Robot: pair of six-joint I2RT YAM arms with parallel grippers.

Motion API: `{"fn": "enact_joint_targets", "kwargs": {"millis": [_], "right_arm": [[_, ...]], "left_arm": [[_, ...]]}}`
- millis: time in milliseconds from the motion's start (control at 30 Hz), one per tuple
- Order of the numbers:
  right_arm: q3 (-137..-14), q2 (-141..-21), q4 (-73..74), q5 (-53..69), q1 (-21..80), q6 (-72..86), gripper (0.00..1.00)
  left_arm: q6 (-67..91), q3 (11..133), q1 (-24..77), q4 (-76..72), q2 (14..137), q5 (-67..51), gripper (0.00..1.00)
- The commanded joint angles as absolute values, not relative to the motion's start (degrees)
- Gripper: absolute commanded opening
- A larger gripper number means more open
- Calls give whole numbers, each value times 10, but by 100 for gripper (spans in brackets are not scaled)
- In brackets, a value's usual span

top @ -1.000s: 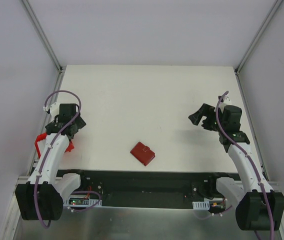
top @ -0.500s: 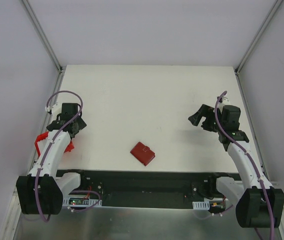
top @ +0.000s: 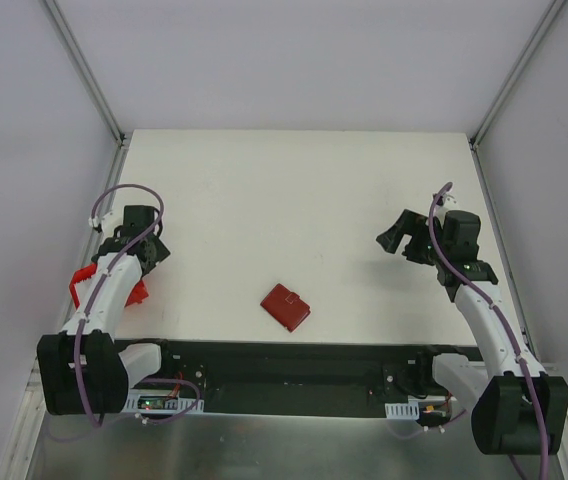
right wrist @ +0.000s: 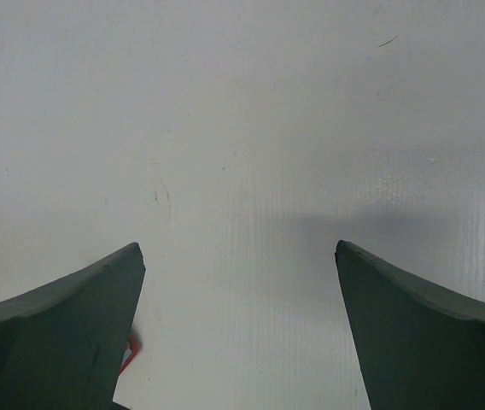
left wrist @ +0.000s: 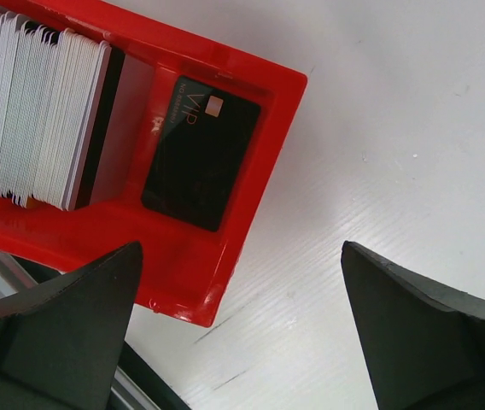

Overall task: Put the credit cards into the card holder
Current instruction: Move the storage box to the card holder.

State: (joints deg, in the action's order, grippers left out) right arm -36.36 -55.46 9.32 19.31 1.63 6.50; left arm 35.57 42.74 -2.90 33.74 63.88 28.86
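Observation:
The card holder, a small dark-red closed wallet, lies on the white table near the front edge, in the middle. A sliver of red shows by my right gripper's left finger. The credit cards stand on edge as a pale stack inside a bright red bin. My left gripper is open and empty, above the bin's corner. My right gripper is open and empty over bare table at the right.
The red bin sits at the table's left edge beside my left arm. A flat black piece marked VIP lies in the bin's right-end compartment. A dark rail runs along the table's near edge.
My left arm has shifted slightly, drawing in over the red bin. The right arm and the card holder have not moved.

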Motion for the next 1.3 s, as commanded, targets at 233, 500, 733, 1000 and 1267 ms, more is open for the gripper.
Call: {"fn": "enact_joint_targets", "kwargs": {"millis": [233, 500, 733, 1000, 1267], "right_arm": [[-390, -564, 105, 182, 15, 43, 96], [-394, -571, 108, 184, 15, 43, 96], [-394, -577, 109, 187, 15, 46, 96], [-394, -576, 111, 185, 15, 44, 96], [-393, -584, 112, 190, 15, 44, 96]], "left_arm": [[341, 432, -41, 328, 696, 248, 99], [324, 439, -41, 314, 710, 189, 99], [308, 439, -41, 278, 690, 106, 99], [308, 431, -41, 254, 672, 61, 99], [311, 419, -40, 215, 666, 7, 99]]}}
